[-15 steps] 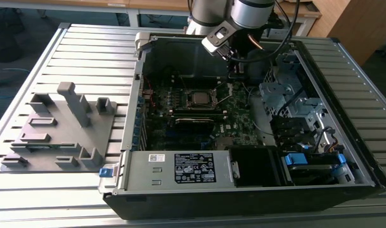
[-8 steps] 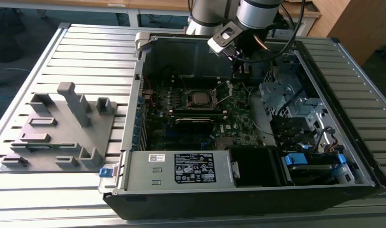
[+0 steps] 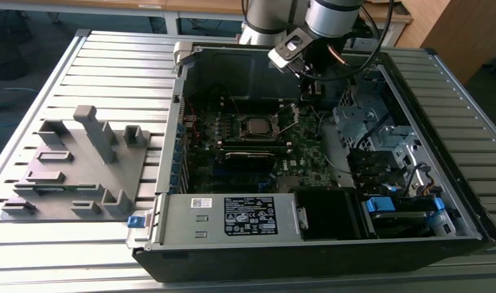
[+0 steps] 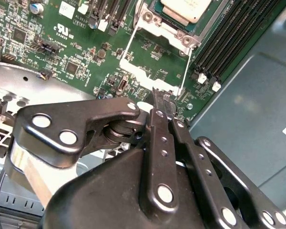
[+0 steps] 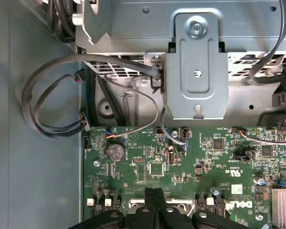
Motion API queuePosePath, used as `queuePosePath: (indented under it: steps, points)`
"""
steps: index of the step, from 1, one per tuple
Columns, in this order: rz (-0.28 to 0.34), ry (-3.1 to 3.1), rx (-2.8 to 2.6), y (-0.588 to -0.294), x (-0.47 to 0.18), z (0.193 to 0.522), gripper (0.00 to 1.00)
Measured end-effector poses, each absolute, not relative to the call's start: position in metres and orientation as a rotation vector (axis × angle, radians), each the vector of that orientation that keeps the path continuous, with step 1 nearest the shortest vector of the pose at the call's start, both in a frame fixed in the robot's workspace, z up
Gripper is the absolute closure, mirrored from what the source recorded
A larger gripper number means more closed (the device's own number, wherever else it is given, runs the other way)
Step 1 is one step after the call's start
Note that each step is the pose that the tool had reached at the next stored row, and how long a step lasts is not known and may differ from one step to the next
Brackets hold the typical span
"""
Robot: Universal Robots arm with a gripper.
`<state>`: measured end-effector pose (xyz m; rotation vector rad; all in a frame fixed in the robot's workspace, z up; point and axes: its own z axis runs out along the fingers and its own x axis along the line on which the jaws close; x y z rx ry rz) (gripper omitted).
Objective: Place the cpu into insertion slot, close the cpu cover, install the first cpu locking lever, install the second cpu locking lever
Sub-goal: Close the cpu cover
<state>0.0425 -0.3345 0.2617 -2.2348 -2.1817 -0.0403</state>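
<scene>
You had the gripper (image 3: 313,94) hanging inside the open computer case (image 3: 313,262), over the far edge of the motherboard (image 3: 231,171). Its 2 fingers were pressed flat together with nothing visible between them (in both wrist views the tips met in a single dark seam). The cpu (image 4: 186,7) sat in the insertion slot (image 3: 246,127), its pale metal top exposed beside the open cpu cover (image 4: 168,29). The cover stood open, swung up off the cpu toward the gripper. What mattered was direction. In the exterior view the slot lay toward the exterior view's left of the gripper and nearer the camera. In the second wrist view it lay straight beyond the fingertips, near but apart. The open cover's 2 thin side arms ran from the socket back toward the gripper: the outer edge joining them lay just beyond the tips. By my reading, the cover did not look latched. The case stood on the slatted surface (image 3: 85,73), beside a grey fixture tray (image 3: 69,177).
</scene>
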Motion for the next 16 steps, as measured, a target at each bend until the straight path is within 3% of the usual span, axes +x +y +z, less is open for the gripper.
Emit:
queuePosePath:
  steps: [16]
  points:
    - [-0.034,-2.184,-2.238,-0.333,0.054,0.250,0.90]
